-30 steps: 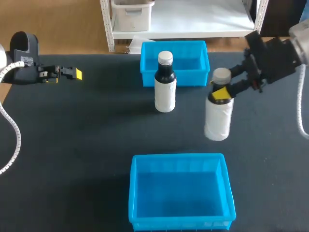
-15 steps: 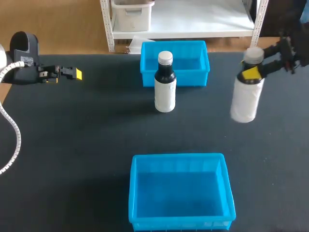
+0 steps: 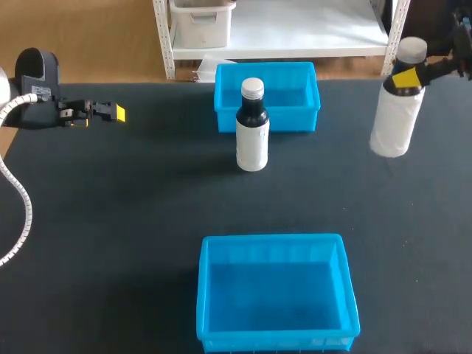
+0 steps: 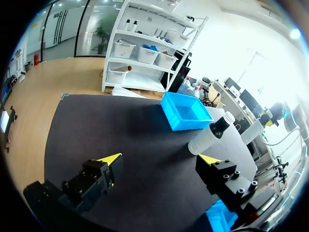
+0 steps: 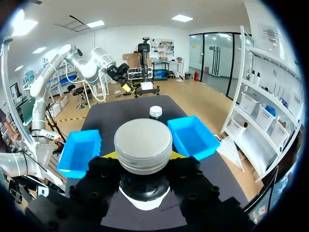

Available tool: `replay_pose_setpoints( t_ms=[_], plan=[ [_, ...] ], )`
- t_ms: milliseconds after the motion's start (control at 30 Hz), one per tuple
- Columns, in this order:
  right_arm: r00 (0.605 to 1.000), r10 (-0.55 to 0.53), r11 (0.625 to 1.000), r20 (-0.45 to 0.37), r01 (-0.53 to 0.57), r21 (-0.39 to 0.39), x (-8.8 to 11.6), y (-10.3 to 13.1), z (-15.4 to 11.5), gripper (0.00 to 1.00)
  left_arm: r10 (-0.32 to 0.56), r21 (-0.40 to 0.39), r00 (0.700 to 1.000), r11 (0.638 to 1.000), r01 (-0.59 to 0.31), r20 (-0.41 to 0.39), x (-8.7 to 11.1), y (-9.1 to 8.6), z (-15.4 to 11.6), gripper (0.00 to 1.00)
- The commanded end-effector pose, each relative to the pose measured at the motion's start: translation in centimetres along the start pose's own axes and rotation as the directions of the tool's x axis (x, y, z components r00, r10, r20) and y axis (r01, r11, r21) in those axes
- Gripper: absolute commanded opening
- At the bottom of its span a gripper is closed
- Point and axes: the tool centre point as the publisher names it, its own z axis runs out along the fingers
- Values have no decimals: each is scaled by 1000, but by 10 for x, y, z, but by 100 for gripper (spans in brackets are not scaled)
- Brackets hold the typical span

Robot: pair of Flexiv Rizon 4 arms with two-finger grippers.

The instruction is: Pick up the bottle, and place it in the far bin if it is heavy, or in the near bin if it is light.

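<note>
A dark bottle with a white label and grey cap (image 3: 395, 110) hangs above the table's far right. My right gripper (image 3: 407, 76) is shut on its neck, just under the cap (image 5: 143, 145). A second, similar bottle (image 3: 252, 125) stands upright just in front of the far blue bin (image 3: 267, 94); the left wrist view shows this bottle (image 4: 212, 135) ahead of my left gripper. The near blue bin (image 3: 276, 295) sits at the front middle. At the far left my left gripper (image 3: 110, 112) hovers open with nothing between its fingers (image 4: 112, 158).
From the right wrist, the standing bottle (image 5: 155, 111) shows between the far bin (image 5: 193, 135) and the near bin (image 5: 79, 150). Bare black tabletop (image 3: 133, 221) spreads between the bins and to the left.
My right gripper has carried its bottle from beside the far bin's right corner out to the table's far right and higher. The left arm and the standing bottle have stayed put.
</note>
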Motion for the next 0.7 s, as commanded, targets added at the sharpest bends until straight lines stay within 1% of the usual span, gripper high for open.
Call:
replay_pose_setpoints(
  t_ms=[33, 167, 300, 533, 700],
  plan=[
    [1000, 6, 1000, -17, -6, -13, -10, -26, 6, 15, 0, 0, 1000, 1000, 0, 0, 0, 0, 0, 100],
    [1000, 9, 1000, -22, -9, 8, -18, -47, 11, 15, 0, 0, 1000, 1000, 0, 0, 0, 0, 0, 100],
    [1000, 7, 1000, -26, -6, 22, -27, -68, 24, 16, 0, 0, 1000, 1000, 0, 0, 0, 0, 0, 100],
    [1000, 8, 1000, -5, -8, 22, -39, -96, 52, 15, 0, 0, 1000, 1000, 0, 0, 0, 0, 0, 100],
    [1000, 8, 1000, 8, -9, 28, -49, -114, 67, 14, 0, 0, 1000, 1000, 0, 0, 0, 0, 0, 100]
  ],
)
